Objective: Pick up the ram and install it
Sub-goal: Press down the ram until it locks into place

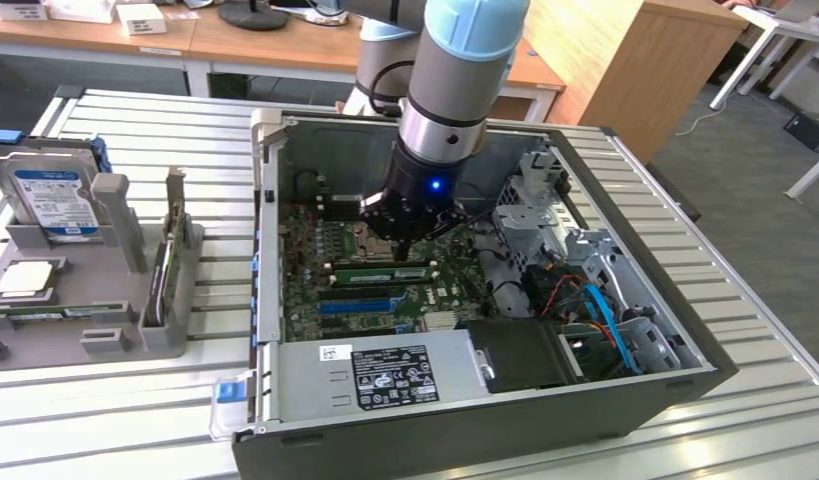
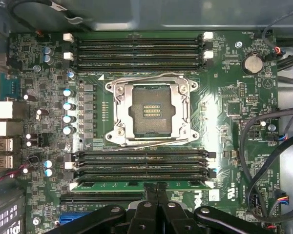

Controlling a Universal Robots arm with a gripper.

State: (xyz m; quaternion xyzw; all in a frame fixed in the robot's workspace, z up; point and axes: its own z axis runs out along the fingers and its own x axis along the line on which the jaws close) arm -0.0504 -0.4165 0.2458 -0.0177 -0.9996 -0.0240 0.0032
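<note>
- Exterior view: the black two-fingered claw [image 1: 406, 250] on the pale blue and silver robot arm [image 1: 452, 90] reaches down inside the open black computer case [image 1: 516, 420], which lies on its side on a white slatted table [image 1: 769, 300].
- The claw's fingertips are pinched together, right above the long thin green circuit-board ram stick [image 1: 382, 270], which lies seated in a slot of the green motherboard [image 1: 316, 300]; it is hard to tell whether they touch it.
- A grey plastic parts holder [image 1: 62, 300] with a blue-labelled hard drive [image 1: 56, 200] stands at the exterior view's left, outside the case.
- Wrist view: the claw [image 2: 156, 191] is clenched, its two black fingers [image 2: 150, 187] meeting at the middle of the ram's [image 2: 117, 184] top edge.
- The ram sits in the slot nearest the claw, beside three black memory slots [image 2: 139, 163] with white end clips, below the silver processor socket [image 2: 150, 109].
</note>
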